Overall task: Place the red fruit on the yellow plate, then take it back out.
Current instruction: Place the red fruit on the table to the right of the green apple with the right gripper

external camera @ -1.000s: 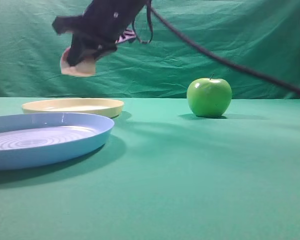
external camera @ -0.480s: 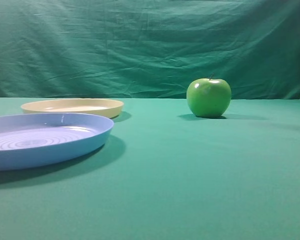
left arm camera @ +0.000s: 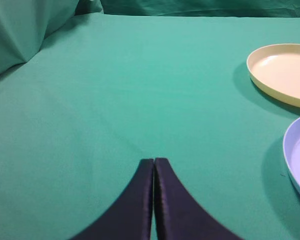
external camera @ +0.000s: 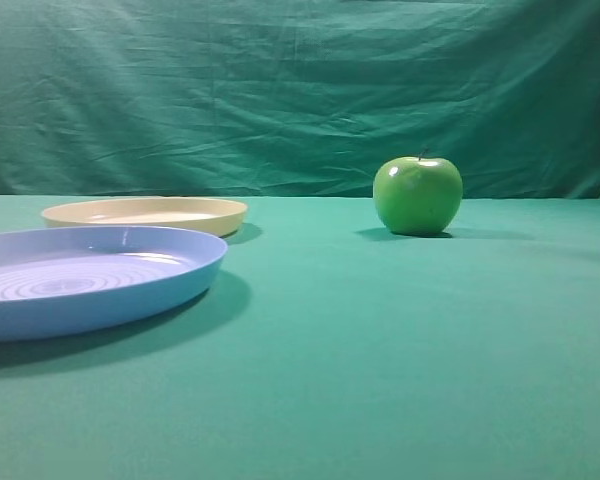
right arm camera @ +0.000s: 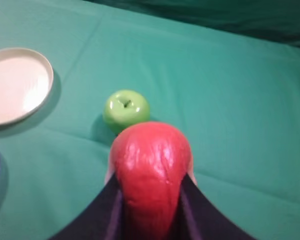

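Your green-draped surface [external camera: 380, 350] fills the frame; the light blue plate [external camera: 80, 275] sits lower left, the yellow plate [external camera: 145, 213] behind it, the green apple [external camera: 417, 195] right of centre. Your right gripper [right arm camera: 150, 200] pinches the red fruit [right arm camera: 150, 170] aloft, jaws pressing its sides; left gripper [left arm camera: 154, 162] jaws pressed together.

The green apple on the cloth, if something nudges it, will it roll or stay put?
The green apple is round and sits upright on a small base, so a nudge would probably rock or roll it. Its glossy skin looks slippery to grip. The table cloth looks soft and flat, so it may not roll far.
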`<state>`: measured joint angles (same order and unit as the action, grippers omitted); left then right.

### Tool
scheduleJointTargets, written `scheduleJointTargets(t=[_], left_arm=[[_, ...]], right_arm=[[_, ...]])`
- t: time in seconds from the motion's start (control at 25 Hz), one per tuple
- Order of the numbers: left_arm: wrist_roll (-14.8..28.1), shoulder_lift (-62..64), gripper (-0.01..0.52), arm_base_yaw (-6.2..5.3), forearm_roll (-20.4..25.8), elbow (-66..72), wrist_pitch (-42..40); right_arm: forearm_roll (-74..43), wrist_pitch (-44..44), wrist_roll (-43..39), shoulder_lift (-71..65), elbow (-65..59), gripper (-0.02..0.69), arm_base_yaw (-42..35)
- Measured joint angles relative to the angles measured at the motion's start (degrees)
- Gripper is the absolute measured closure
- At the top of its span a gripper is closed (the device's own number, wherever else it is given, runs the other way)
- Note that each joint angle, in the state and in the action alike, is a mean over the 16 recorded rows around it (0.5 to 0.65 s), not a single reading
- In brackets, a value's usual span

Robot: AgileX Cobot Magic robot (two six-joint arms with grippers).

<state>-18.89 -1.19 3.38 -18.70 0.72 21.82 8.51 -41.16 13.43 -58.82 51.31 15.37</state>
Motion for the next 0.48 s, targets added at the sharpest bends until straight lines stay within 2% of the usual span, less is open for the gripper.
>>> scheduleJointTargets(t=[0.24,0.48], left_arm=[[0.0,0.0,0.514,0.0,0.0,0.0,0.0],[0.0,0.0,0.514,0.0,0.0,0.0,0.0]], right_arm=[[-0.01,10.83,-0.94,1.95,-15.62,0.492,-0.4],[0.15,21.08,-1.67,-3.06,-23.93,0.492,-0.41]])
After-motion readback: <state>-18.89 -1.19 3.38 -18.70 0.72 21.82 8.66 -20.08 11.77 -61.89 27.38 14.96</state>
